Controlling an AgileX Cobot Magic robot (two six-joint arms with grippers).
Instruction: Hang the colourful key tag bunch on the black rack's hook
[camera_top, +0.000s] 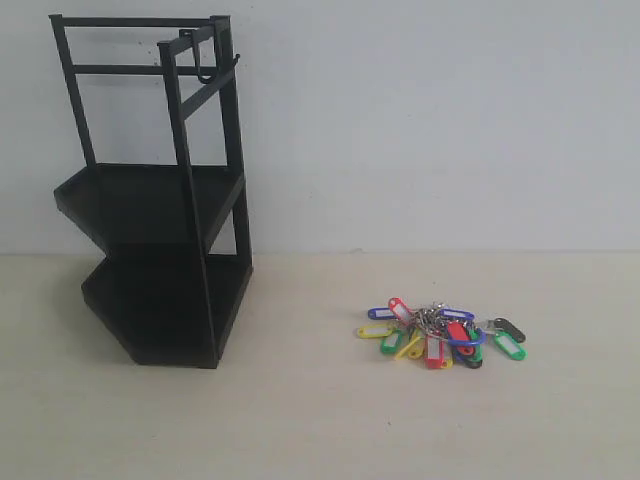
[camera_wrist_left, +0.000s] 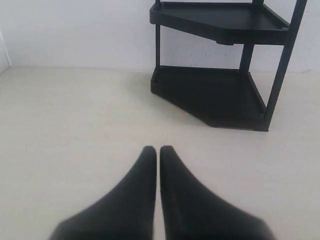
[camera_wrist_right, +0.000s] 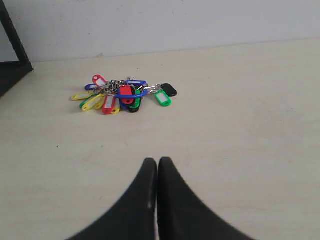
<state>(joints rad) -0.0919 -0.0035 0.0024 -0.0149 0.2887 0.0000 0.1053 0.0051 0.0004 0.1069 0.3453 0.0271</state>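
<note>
The colourful key tag bunch (camera_top: 440, 335) lies flat on the pale table, right of centre in the exterior view, with its blue loop on top. The black rack (camera_top: 160, 200) stands at the left against the wall, and the hook (camera_top: 205, 62) curves down from its top bar. Neither gripper shows in the exterior view. My right gripper (camera_wrist_right: 157, 161) is shut and empty, well short of the key tag bunch (camera_wrist_right: 122, 95). My left gripper (camera_wrist_left: 158, 149) is shut and empty, facing the black rack (camera_wrist_left: 220, 60), whose shelves show but whose hook is out of view.
A white wall runs behind the table. The rack's lower corner (camera_wrist_right: 12, 55) shows at the edge of the right wrist view. Bare tabletop (camera_top: 320, 420) stretches between rack and tags and in front of both.
</note>
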